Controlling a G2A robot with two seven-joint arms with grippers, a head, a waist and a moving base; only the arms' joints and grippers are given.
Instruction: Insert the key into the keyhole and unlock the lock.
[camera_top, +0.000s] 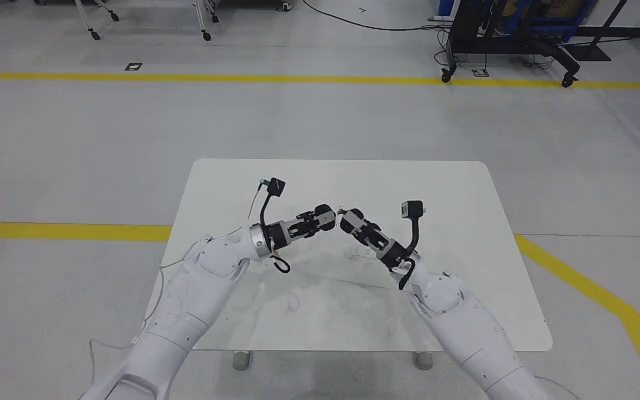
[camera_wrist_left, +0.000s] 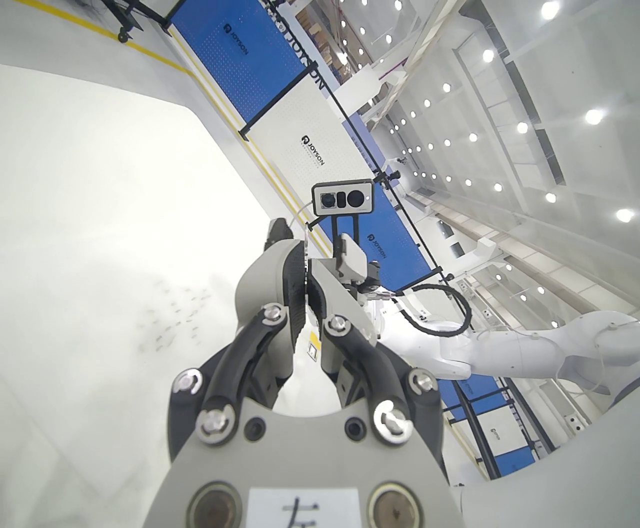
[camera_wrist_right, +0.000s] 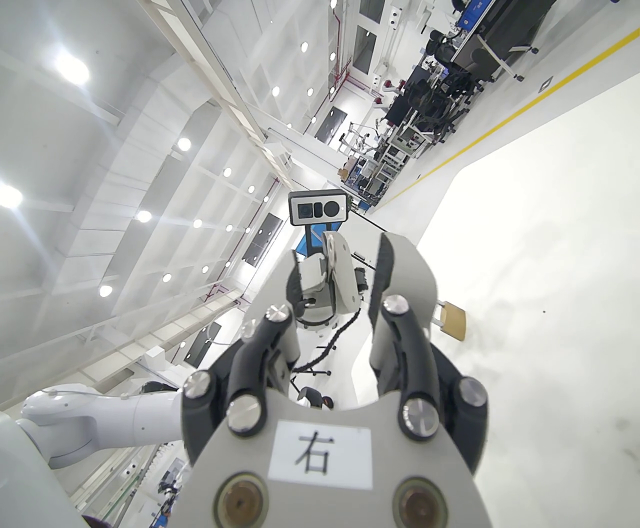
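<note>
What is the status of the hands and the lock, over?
Left hand shut on thin metal key. Right hand open, empty. Lock beside right hand's finger, not gripped.

Table (camera_top: 450, 300) plain white. Lock (camera_wrist_right: 452, 321) brass-tan, silver shackle. Key (camera_wrist_right: 330, 248) silver. Left gripper (camera_wrist_left: 305, 260) grey, black ribbed pads (camera_wrist_left: 295, 270). Floor (camera_top: 100, 150) pale grey, yellow stripe (camera_top: 300, 77) at 12 o'clock beyond table.

White arm shells (camera_top: 195, 290) w/ grey joint rings (camera_top: 258, 240), black corrugated cables (camera_wrist_left: 468, 310). Left tool (camera_wrist_left: 306, 265): grey fingers (camera_wrist_left: 262, 285), black ribbed pads (camera_wrist_left: 298, 280), black links, silver screws, white label w/ black char. Right tool (camera_wrist_right: 360, 250) same build.
</note>
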